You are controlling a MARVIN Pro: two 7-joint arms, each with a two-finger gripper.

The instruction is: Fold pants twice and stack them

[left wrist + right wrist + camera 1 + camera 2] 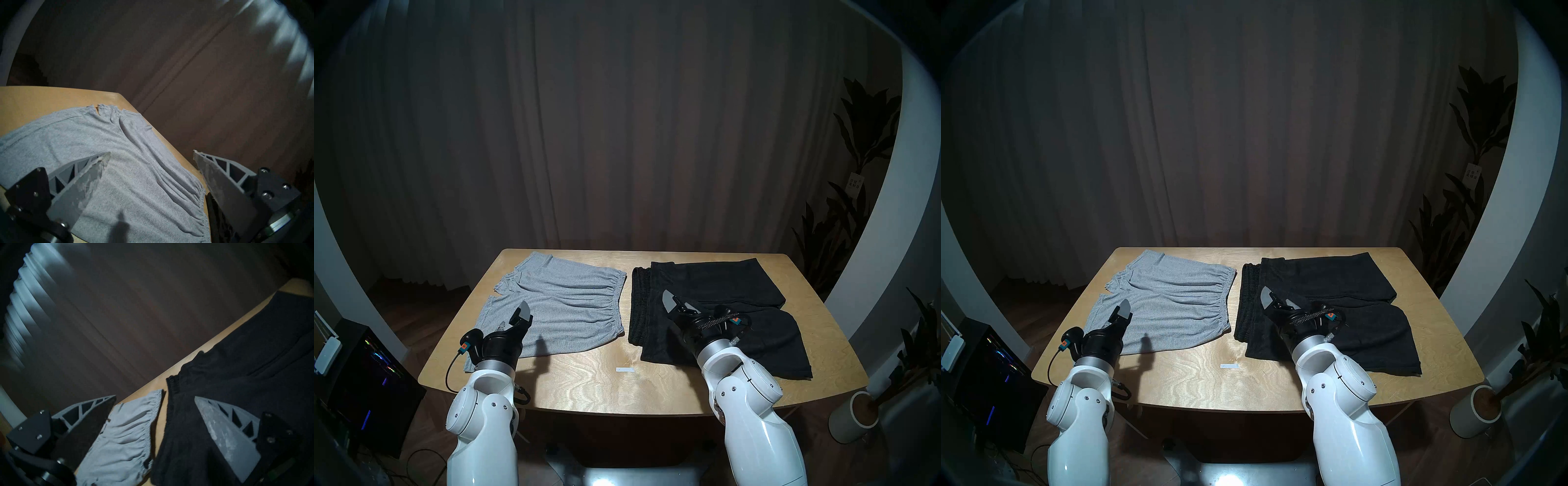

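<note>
shorts in two pairs lay spread flat and unfolded, side by side on a wooden bench (pixel 585 380). the light grey shorts (pixel 565 305) covered the robot's left half, their gathered waistband pointing toward the middle of the bench and the leg openings toward its left edge. the larger black shorts (pixel 738 288) covered the right half, mirrored, so the two waistbands ran near each other with a narrow strip of bare wood between them. a small white strip (pixel 625 369) sat on the bare wood near the front edge, between the two arms.

the left gripper (pixel 512 320) hung above the near corner of the grey shorts with its jaws apart and nothing between them; the left wrist view showed grey cloth below both fingers (pixel 88 171) without contact. the right gripper (pixel 678 303) hovered over the waistband side of the black shorts, jaws likewise spread wide and empty.

a dark curtain (pixel 619 135) filled the background, with potted plants (pixel 857 190) at the right and a lit computer case (pixel 365 383) on the floor at the left.
</note>
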